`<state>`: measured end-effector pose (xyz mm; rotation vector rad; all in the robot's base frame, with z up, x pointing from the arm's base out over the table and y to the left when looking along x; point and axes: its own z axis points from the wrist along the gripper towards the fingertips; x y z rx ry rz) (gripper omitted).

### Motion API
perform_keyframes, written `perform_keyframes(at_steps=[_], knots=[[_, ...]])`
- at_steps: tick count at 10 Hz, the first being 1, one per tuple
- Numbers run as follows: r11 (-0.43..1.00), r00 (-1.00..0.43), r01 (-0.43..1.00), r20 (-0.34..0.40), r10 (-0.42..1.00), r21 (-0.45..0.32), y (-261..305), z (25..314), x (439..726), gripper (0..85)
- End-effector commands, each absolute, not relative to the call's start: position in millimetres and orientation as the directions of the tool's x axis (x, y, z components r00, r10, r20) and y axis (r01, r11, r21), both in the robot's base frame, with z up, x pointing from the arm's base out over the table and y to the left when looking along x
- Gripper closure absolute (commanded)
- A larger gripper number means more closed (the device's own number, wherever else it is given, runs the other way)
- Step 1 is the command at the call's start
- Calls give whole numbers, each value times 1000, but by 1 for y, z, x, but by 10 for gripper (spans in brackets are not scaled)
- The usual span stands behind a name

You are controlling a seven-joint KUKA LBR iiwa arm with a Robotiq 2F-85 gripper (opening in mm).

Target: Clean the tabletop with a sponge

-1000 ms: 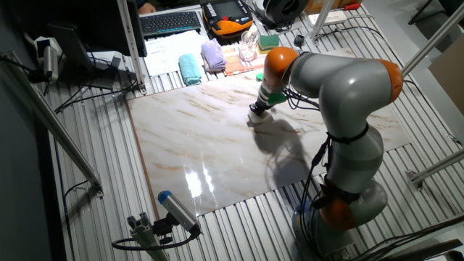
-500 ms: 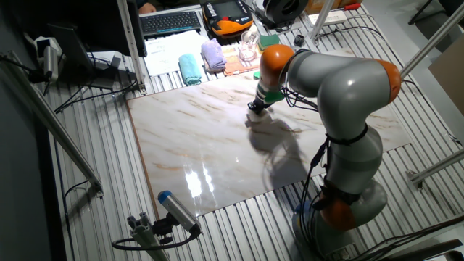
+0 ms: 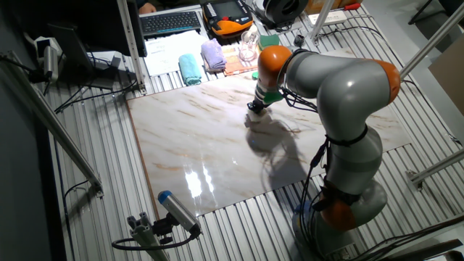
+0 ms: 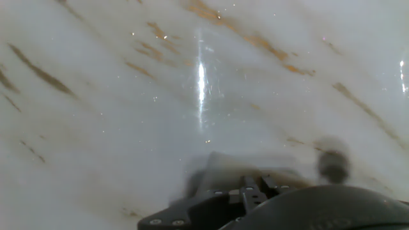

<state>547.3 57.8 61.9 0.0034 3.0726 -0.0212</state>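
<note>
The tabletop (image 3: 196, 138) is a glossy white marble-look slab with tan veins, and it fills the hand view (image 4: 128, 96). My gripper (image 3: 255, 110) points down at the slab's far middle, with its tip on the surface. A small pale block, the sponge (image 3: 251, 120), shows under the tip, pressed to the slab. It is hard to pick out against the marble. In the hand view the dark gripper body (image 4: 255, 204) shows at the bottom edge. The fingers and part of the sponge show there.
Behind the slab lie a teal cloth (image 3: 190, 69), a lilac cloth (image 3: 212, 54), a glass (image 3: 249, 49) and a green-and-yellow sponge (image 3: 269, 41). A keyboard (image 3: 171, 22) is further back. A blue-tipped tool (image 3: 176, 210) lies off the slab's front left corner on ribbed grey metal (image 3: 94, 145).
My gripper has slid a little to the left and slightly away along the slab while staying on the surface. Nothing else has moved.
</note>
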Motion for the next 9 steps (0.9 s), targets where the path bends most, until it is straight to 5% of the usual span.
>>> perform_keyframes(at_steps=[1,2,3,7,8,9], knots=[[1000,-998,3,-69,2,-9,58,62,548,680],[1000,-998,4,-69,4,0,57,63,549,680],[1000,-998,5,-66,6,11,57,65,549,510],[1000,-996,20,-81,21,8,58,68,548,510],[1000,-996,30,-89,30,3,58,68,548,340],[999,-994,41,-97,41,2,58,68,548,340]])
